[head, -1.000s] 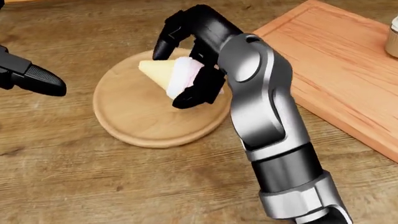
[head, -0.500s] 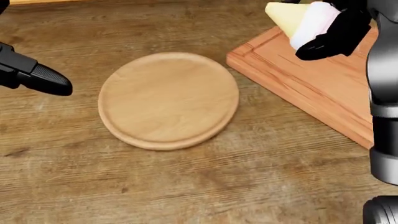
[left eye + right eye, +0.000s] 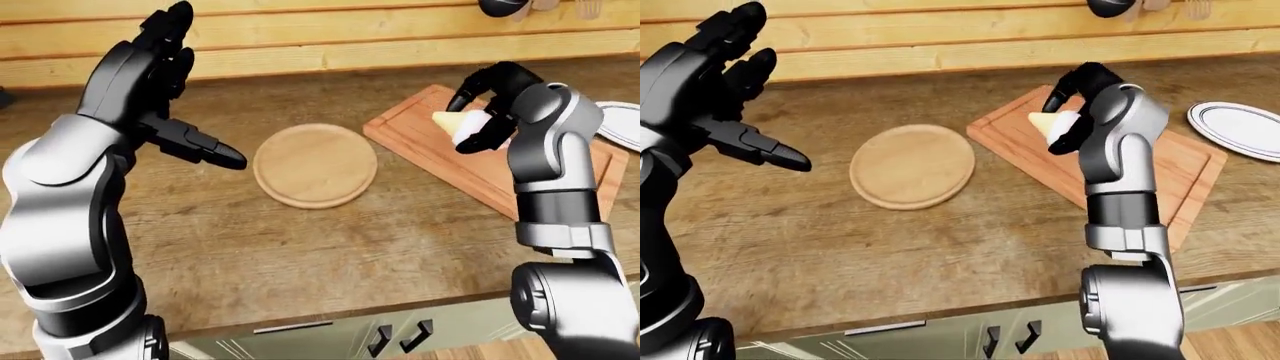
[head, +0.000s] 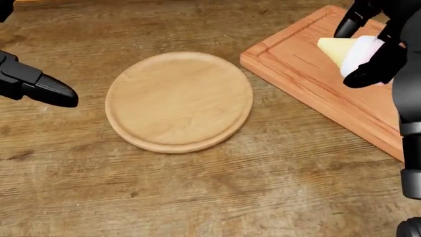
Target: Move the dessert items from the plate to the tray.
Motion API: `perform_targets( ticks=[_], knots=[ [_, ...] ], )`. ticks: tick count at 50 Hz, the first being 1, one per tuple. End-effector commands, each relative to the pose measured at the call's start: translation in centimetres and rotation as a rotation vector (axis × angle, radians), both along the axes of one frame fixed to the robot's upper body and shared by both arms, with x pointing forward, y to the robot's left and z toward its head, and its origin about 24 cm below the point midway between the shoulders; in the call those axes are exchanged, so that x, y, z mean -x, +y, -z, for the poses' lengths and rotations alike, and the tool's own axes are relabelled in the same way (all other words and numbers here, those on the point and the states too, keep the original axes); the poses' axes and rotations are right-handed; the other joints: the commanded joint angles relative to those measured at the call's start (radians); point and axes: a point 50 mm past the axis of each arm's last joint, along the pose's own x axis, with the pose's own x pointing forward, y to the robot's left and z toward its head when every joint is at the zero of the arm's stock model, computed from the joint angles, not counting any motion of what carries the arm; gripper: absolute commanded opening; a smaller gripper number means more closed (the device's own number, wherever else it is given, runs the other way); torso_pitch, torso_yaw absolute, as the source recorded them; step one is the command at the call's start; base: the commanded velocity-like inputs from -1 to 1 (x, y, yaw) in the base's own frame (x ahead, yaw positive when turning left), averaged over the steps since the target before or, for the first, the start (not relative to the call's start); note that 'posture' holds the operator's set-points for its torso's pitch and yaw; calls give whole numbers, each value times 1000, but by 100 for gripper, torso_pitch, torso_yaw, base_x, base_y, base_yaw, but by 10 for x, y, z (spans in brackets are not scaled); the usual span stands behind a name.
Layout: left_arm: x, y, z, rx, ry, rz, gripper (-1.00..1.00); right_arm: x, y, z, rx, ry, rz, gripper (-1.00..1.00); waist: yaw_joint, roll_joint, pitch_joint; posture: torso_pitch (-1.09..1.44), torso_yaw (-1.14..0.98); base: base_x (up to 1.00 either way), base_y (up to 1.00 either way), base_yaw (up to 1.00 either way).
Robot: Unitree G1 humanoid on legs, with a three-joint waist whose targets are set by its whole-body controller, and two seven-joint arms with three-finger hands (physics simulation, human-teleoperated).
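Nearest the robot, the wooden table [image 4: 197, 197] runs bare along the bottom of the head view. Above that strip sits the round wooden plate [image 4: 179, 101], and nothing lies on it: no dessert shows on it in any view.

The right robot hand [image 4: 368, 47] is to the plate's right, over the wooden tray [image 4: 309, 74]. Its fingers are clenched round the dessert [image 4: 345, 49], a pale yellow wedge with a pink-white end, so the piece is inside the grasp rather than off to any side of it. The wedge's long axis lies roughly level, its pointed yellow tip toward the plate and its pink end buried under the dark fingers. It appears to hang clear of the tray, though how far cannot be told. The coming move turns on that one relation: the tray lies straight below the loaded hand, so my judgement is that lowering and letting go is what remains for this piece.

The left robot hand [image 3: 165, 90] stands well to the left of the plate, raised, fingers spread and grasping nothing. It is much the farther from the tray.

Beyond the right hand, a white plate [image 3: 1238, 127] rests on the table past the tray's far corner, empty as far as it shows.
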Motion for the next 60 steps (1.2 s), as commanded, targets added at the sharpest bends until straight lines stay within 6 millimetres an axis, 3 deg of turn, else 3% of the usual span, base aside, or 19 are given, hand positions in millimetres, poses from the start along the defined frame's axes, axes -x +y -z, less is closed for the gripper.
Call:
perform_targets(
  ticks=[1, 12, 19, 23, 29, 38, 45, 50, 54, 60],
  knots=[
    [6, 0, -14, -15, -82, -7, 100, 6, 1, -25, 28, -104, -1, -51, 0, -1, -31, 0, 0, 0, 0, 0],
    [6, -1, -15, -19, -82, -4, 100, 8, -7, -18, 29, -91, 14, -11, 2, -4, -33, 0, 0, 0, 0, 0],
    [6, -1, -16, -20, -84, -4, 100, 8, -8, -19, 31, -88, 7, 27, 3, -5, -32, 0, 0, 0, 0, 0],
    [6, 0, -16, -20, -84, -6, 100, 8, -7, -18, 32, -87, 5, 64, 2, -5, -32, 0, 0, 0, 0, 0],
    [7, -1, -17, -21, -85, -4, 100, 10, -9, -23, 34, -95, 5, 70, 2, -6, -32, 0, 0, 0, 0, 0],
    [11, -3, -24, -22, -96, 2, 100, 30, -6, -72, -52, -196, -46, 62, 2, -4, -26, 0, 0, 0, 0, 0],
    [15, 0, -33, -16, -108, -3, 100, 66, -9, -111, -73, -279, -95, 60, 2, -7, -19, 0, 0, 0, 0, 0],
    [29, 9, -39, -39, -127, -5, 100, 108, -11, -126, -72, -326, -159, 67, 2, -10, -11, 0, 0, 0, 0, 0],
    [45, 19, -47, -41, -149, -22, 100, 142, -25, -139, -132, -381, -159, 71, 1, -10, -7, 0, 0, 0, 0, 0],
    [64, 41, -52, -27, -194, -146, 100, 185, -56, -132, -185, -442, -103, 81, 4, -17, 3, 0, 0, 0, 0, 0]
  ],
)
